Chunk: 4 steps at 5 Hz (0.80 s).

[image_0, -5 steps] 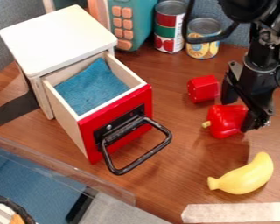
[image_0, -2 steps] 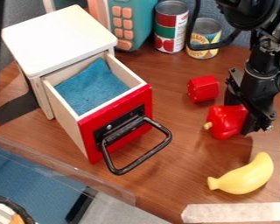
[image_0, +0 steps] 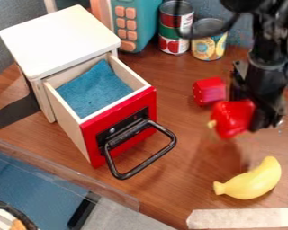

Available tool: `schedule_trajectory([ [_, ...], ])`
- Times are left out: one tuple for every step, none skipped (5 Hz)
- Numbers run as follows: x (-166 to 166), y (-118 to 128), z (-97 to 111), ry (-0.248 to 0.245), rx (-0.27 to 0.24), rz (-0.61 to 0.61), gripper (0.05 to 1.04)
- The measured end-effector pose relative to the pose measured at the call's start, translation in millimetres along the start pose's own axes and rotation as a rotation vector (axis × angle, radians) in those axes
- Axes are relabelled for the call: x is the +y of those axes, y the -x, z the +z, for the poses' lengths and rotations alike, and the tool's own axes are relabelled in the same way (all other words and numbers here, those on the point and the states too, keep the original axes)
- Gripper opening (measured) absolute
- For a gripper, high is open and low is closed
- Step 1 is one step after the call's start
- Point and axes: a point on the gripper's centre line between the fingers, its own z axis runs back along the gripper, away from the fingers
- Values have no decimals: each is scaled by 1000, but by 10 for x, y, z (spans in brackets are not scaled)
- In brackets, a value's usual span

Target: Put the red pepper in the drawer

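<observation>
End effector [image_0: 249, 112] pinching red pepper [image_0: 231, 120] just above bench [image_0: 176, 193], near red block [image_0: 209, 91]; if carried too low w/ a loose grip, pepper could poss. clip open drawer's [image_0: 132, 106] front or handle [image_0: 172, 139] & drop.

1. The black gripper [image_0: 249, 110] hangs at the right, holding the red pepper [image_0: 231, 119] between its fingers, stem toward the left.
2. The red-fronted drawer [image_0: 125, 126] stands open at the left, a blue cloth [image_0: 93, 92] inside and a black handle [image_0: 144, 158] on its front.
3. A red block [image_0: 209, 91] lies near the pepper, on the drawer side.
4. A yellow banana [image_0: 249, 181] lies on the wooden table [image_0: 170, 191], nearer the camera than the pepper.
5. Two cans [image_0: 209, 40] stand behind.
</observation>
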Motion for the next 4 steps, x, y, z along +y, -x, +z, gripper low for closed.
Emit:
schedule_trajectory([
  [-36,45,195,5,-34,3,741],
  [-22,173,409,4,-69,27,741],
  [58,350,583,-4,-91,71,741],
  [142,550,712,-7,-99,137,741],
])
